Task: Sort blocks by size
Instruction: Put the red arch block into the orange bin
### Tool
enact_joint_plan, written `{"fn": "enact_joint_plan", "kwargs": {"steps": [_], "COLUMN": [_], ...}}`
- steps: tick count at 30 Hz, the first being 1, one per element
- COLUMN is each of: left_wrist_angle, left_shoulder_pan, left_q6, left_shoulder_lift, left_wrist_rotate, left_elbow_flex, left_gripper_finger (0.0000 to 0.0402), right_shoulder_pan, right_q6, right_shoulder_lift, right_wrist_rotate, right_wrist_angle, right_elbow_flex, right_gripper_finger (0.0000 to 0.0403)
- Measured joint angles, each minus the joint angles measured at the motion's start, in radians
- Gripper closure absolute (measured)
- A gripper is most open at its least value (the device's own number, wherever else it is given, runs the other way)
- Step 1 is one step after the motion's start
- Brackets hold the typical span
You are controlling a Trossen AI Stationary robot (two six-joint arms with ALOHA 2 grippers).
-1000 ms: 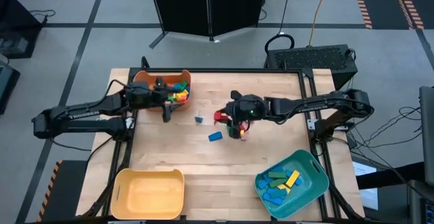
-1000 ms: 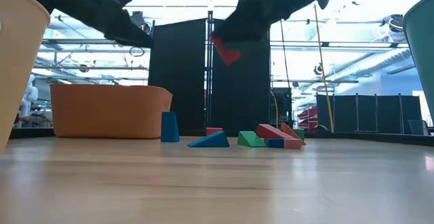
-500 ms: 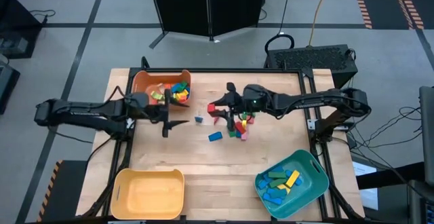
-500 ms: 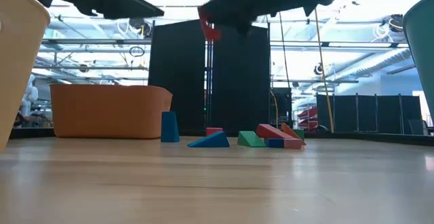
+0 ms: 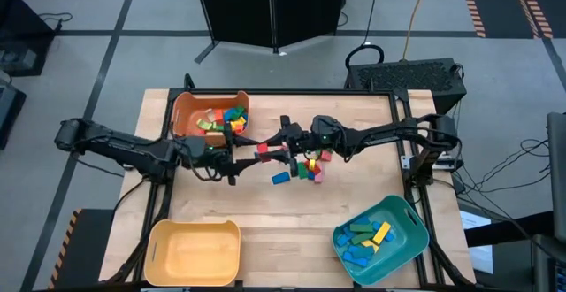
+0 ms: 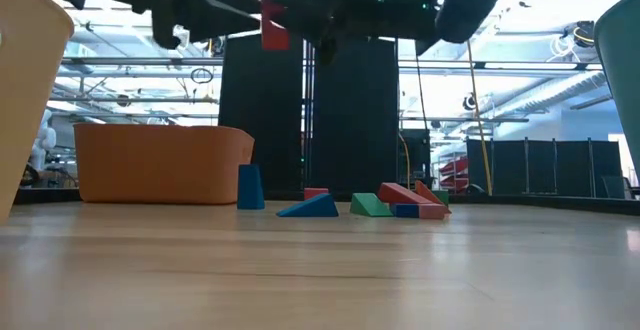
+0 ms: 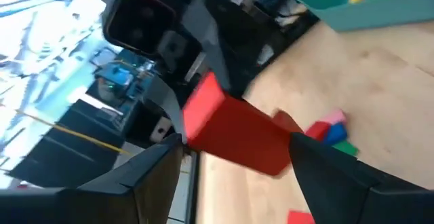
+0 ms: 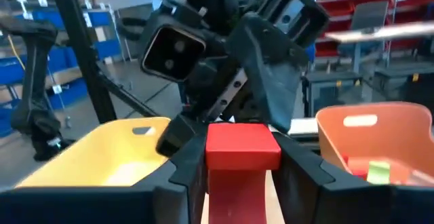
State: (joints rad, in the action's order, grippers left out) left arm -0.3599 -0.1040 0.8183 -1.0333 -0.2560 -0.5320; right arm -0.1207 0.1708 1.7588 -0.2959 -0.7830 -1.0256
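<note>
My right gripper [image 5: 269, 149] is shut on a red block [image 5: 264, 151] and holds it high above the table's middle; the low view shows the red block [image 6: 273, 30] well clear of the wood. My left gripper [image 5: 240, 156] faces it from the table's left, open. Its two fingers [image 7: 152, 166] stand on either side of the red block's [image 7: 237, 132] free end. More blocks [image 5: 307, 168] lie in a small pile on the table under the right arm, and a blue wedge [image 5: 280, 178] lies beside them. My right gripper pinches the red block's two opposite sides [image 8: 211, 149] between its fingers [image 8: 184, 164]. The fingers lie level and point toward the table's left. The block sticks out past the fingertips, lifted clear of the table. My left gripper: I cannot tell whether its fingers touch the block.
An orange bin [image 5: 187, 106] with mixed blocks stands at the far left. A yellow bin [image 5: 161, 249] stands at the near left. A teal bin [image 5: 409, 228] with blue, green and yellow blocks stands at the near right. Bare wood lies between the near bins.
My left gripper has swung away from the orange bin toward the table's middle, rolling as it went, and now faces the red block. My right gripper has turned somewhat to point level and carried the block up and toward the table's left.
</note>
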Motion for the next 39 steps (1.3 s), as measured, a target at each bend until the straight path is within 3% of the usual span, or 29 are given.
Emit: {"fn": "enact_joint_plan", "kwargs": {"steps": [3, 10, 18, 22, 30, 39], "left_wrist_angle": [-0.036, -0.077, -0.018, -0.017, -0.027, -0.053], "left_shoulder_pan": [-0.004, 0.011, 0.051, 0.064, 0.066, 0.078], "left_q6": [-0.072, -0.416, -0.573, -0.608, -0.622, -0.673], "left_shoulder_lift": [-0.014, -0.009, -0.008, -0.009, -0.009, -0.014], "left_wrist_rotate": [-0.009, -0.008, 0.033, 0.093, 0.117, 0.132], "left_elbow_flex": [0.000, 0.000, 0.000, 0.000, 0.000, 0.000], "left_gripper_finger": [0.0130, 0.0130, 0.0130, 0.0129, 0.0131, 0.0178], "right_shoulder_pan": [0.000, 0.020, 0.055, 0.065, 0.066, 0.064], "right_q6": [-0.100, -0.259, -0.399, -0.427, -0.427, -0.425], "right_shoulder_lift": [0.002, 0.002, 0.002, 0.002, 0.002, 0.002], "right_wrist_rotate": [0.002, 0.014, 0.099, 0.092, 0.085, 0.116], "right_wrist_angle": [0.005, 0.003, -0.014, -0.037, -0.063, -0.067], "right_elbow_flex": [0.000, 0.000, 0.000, 0.000, -0.001, -0.001], "right_gripper_finger": [0.0280, 0.0280, 0.0280, 0.0280, 0.0280, 0.0280]}}
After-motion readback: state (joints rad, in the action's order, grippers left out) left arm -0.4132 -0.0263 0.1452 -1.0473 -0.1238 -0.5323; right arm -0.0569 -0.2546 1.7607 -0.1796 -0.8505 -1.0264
